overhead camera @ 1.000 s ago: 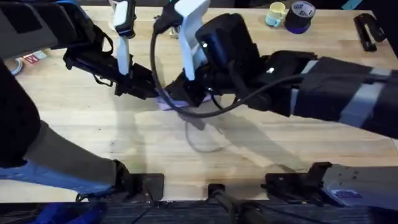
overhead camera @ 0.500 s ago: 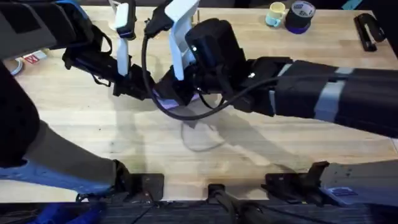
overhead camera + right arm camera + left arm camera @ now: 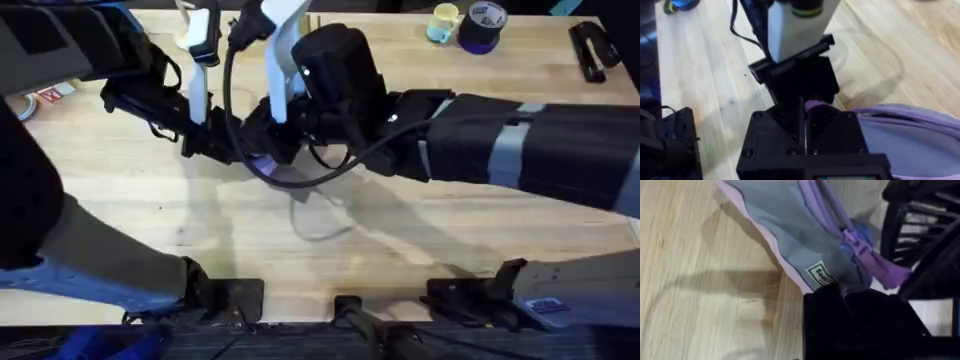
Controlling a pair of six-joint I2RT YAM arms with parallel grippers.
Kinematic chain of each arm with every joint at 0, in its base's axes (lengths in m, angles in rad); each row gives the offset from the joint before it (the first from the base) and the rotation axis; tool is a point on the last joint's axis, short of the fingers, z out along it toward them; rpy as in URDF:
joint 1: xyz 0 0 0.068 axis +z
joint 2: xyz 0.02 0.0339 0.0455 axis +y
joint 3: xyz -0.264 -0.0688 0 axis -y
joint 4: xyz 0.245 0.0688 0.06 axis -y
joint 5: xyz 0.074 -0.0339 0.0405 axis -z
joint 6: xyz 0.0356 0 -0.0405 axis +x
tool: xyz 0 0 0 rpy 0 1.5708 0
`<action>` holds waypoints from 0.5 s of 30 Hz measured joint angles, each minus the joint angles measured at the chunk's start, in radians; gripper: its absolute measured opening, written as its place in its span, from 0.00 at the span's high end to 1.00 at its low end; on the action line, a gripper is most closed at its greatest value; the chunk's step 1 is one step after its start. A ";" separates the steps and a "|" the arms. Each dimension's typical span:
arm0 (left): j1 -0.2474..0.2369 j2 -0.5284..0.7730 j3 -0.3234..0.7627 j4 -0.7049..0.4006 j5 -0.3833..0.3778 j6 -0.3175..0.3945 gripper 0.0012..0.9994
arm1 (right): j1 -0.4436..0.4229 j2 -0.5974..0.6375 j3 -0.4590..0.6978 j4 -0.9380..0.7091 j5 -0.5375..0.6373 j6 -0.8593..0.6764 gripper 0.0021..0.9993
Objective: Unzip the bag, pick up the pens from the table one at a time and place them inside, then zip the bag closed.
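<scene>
The wooden surface [image 3: 120, 190] spans the overhead view, with both arms reaching to its middle. The right arm crosses from the right, large and dark, and its end effector [image 3: 268, 140] meets the left end effector [image 3: 228, 140] over the bag [image 3: 262, 163], of which a small lavender patch shows between them.

In the left wrist view the bag [image 3: 800, 235] is held above the surface as a grey-lavender pouch with a small sewn label; its purple zipper pull [image 3: 875, 265] points toward the right arm's black frame. The left end effector [image 3: 850, 297] is pinched on the bag's end just by the label.

In the right wrist view the right end effector [image 3: 805, 117] has its jaws drawn nearly together, a bit of purple [image 3: 815, 105] from the bag [image 3: 910, 140] showing at their tips.

At the far edge stand a yellow mug [image 3: 444, 20], a roll of tape [image 3: 482, 24] and a black stapler [image 3: 590, 48].
</scene>
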 joint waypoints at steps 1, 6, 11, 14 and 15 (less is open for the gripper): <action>0.000 0.000 0.000 0.000 0.000 0.000 0.96 | 0.000 0.000 0.001 0.010 -0.007 0.000 0.97; -0.002 0.000 -0.001 -0.008 -0.001 0.000 0.96 | 0.011 0.000 0.002 0.047 -0.027 0.000 0.97; -0.006 0.000 -0.003 -0.013 0.001 0.003 0.96 | 0.036 0.000 0.011 0.053 -0.026 0.000 0.97; -0.006 0.000 -0.005 -0.013 0.003 0.003 0.96 | 0.038 0.000 0.014 0.051 -0.022 0.000 0.97; -0.006 0.000 -0.005 -0.013 0.004 0.003 0.96 | 0.038 0.000 0.014 0.051 -0.020 0.000 0.97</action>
